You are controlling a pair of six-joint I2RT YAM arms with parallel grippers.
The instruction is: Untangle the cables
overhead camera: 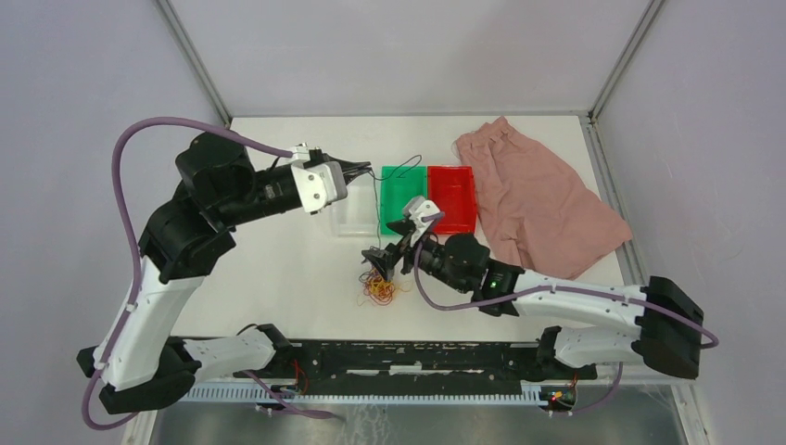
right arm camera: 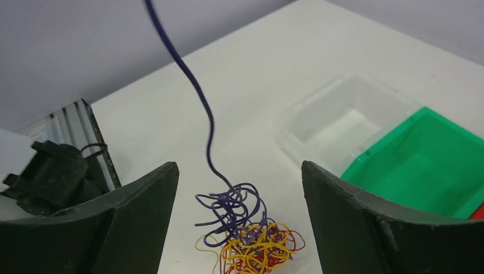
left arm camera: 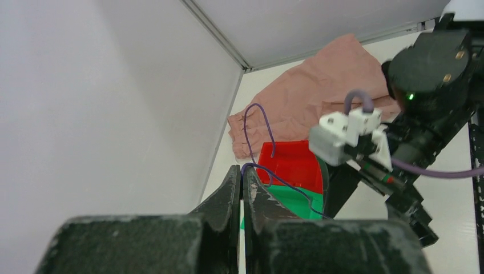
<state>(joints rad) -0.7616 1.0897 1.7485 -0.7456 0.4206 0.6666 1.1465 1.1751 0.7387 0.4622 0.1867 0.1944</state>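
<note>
The pincer (right arm camera: 238, 171) stands wide, with one dark finger at 7 o'clock and the other at 5. Between them the cables (right arm camera: 251, 240) lie tangled on the white surface (right arm camera: 274, 68), purple loops over yellow and red. A purple strand (right arm camera: 197, 91) rises from the tangle toward 11 o'clock, out of frame. A clear bin (right arm camera: 342, 117) sits at 2 o'clock and a green bin (right arm camera: 422, 165) at 4.

Open white tabletop (overhead camera: 278, 278) left of tangled thin cables (overhead camera: 378, 289). Clear plastic tray (overhead camera: 348, 215) and green plastic tray (overhead camera: 399, 190) behind. Dark purple wire strand (right arm camera: 210, 131) rises overhead.
</note>
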